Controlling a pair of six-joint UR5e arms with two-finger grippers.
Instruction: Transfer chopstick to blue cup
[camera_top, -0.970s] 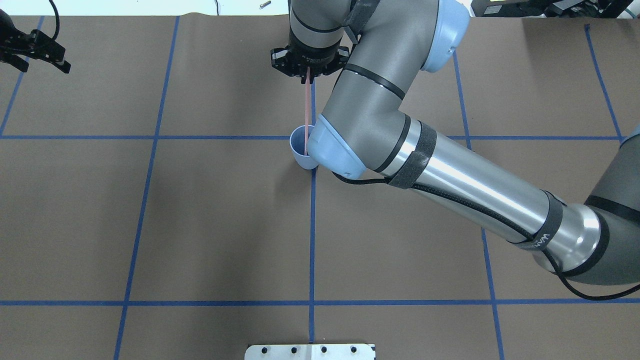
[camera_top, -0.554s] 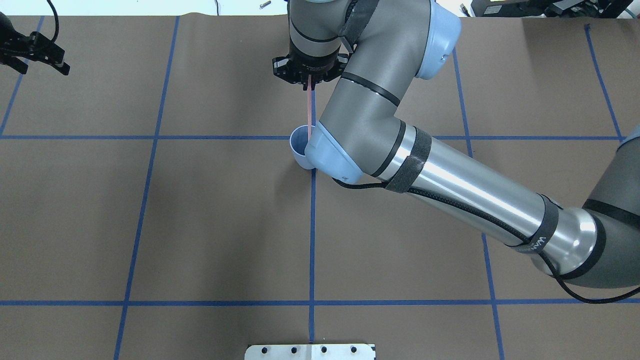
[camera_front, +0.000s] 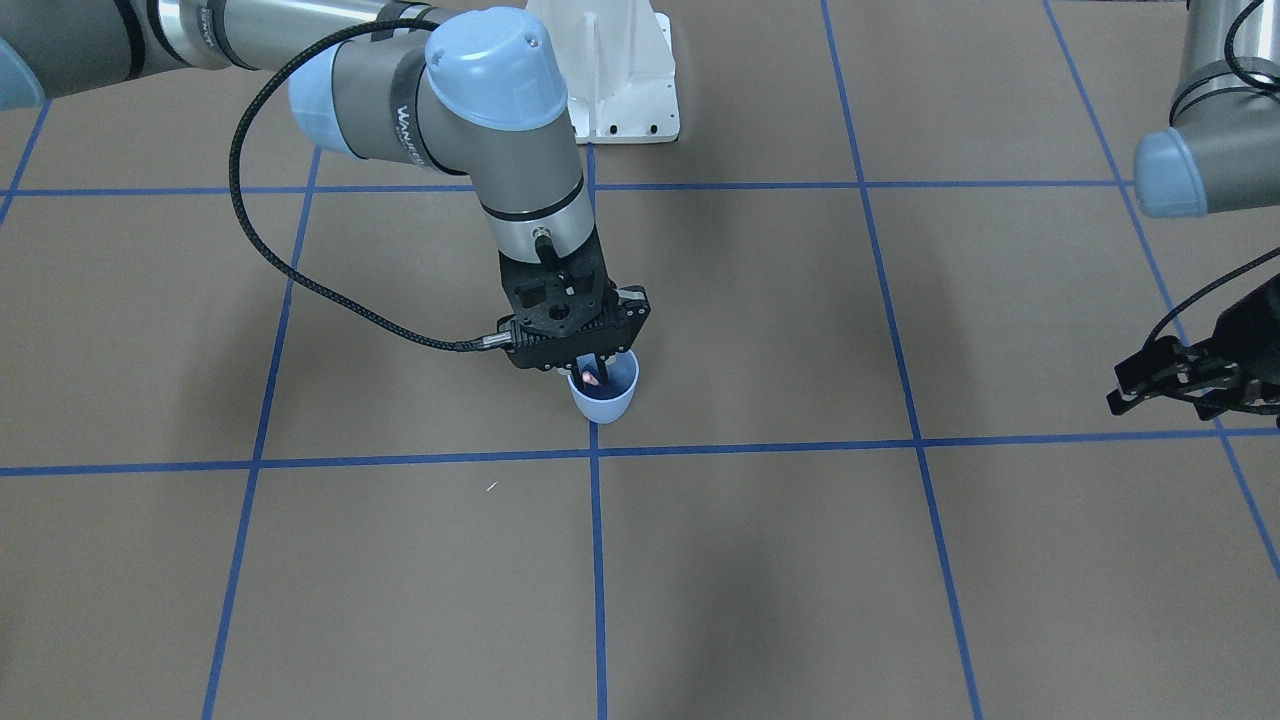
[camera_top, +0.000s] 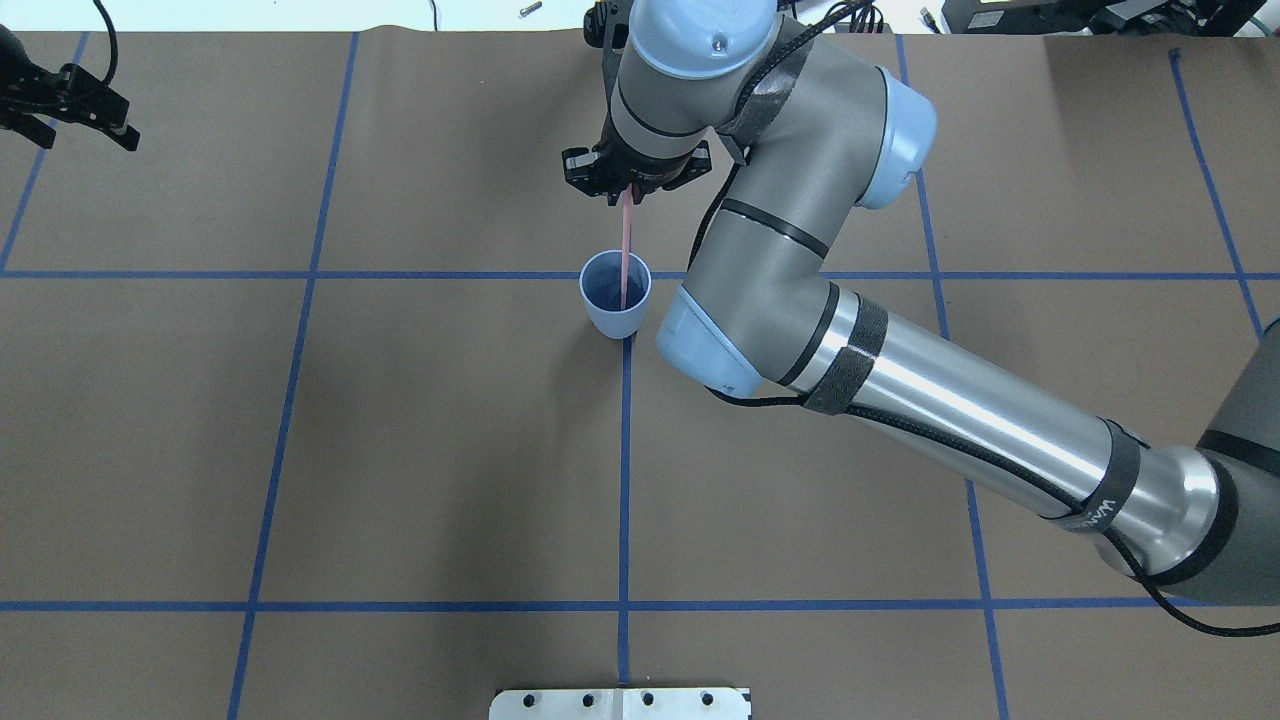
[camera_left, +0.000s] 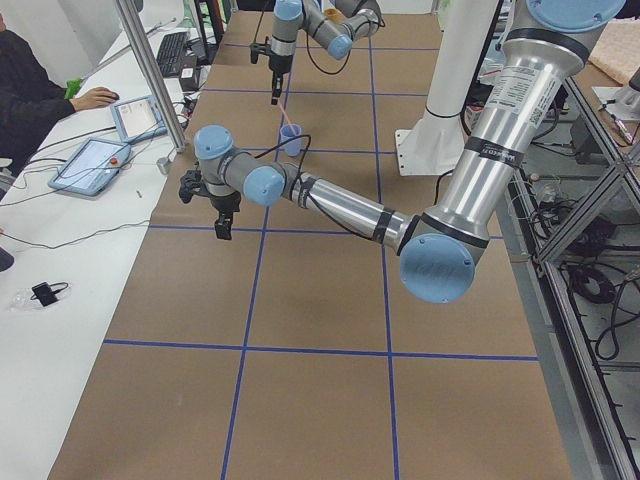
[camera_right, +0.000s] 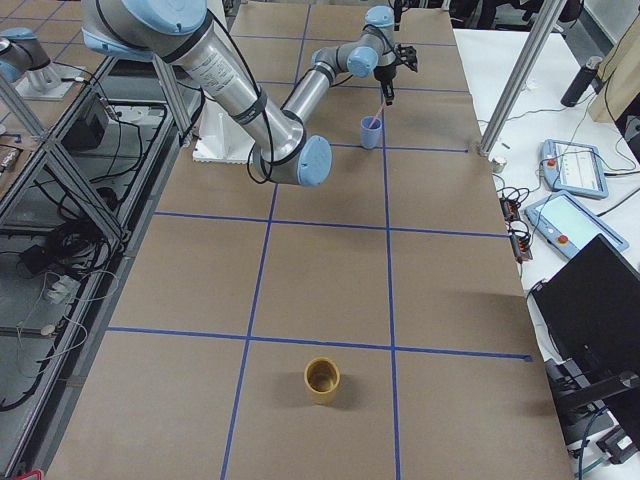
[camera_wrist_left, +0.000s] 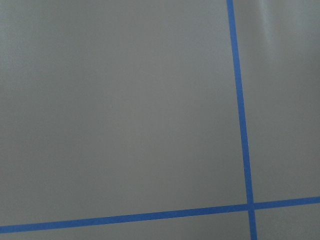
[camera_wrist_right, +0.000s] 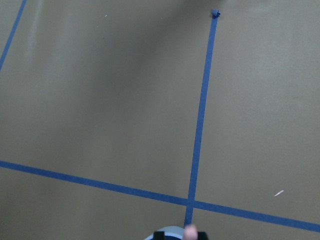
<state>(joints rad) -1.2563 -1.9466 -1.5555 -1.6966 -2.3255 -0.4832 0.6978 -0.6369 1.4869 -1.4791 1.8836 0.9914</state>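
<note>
Table (camera_top: 400, 450): brown surface.
Right pincer (camera_top: 627, 192): directly above the blue cup (camera_top: 611, 322), opening, letting go of the top end of the chopstick (camera_top: 625, 250).
Left pincer (camera_front: 1122, 386): well apart from the blue cup, released, holding nothing.
Blue cup: upright on the table.
Yellow cup (camera_right: 322, 380): upright, well apart from the blue cup.
Chopstick: pink, near upright, lower end inside the blue cup.
</note>
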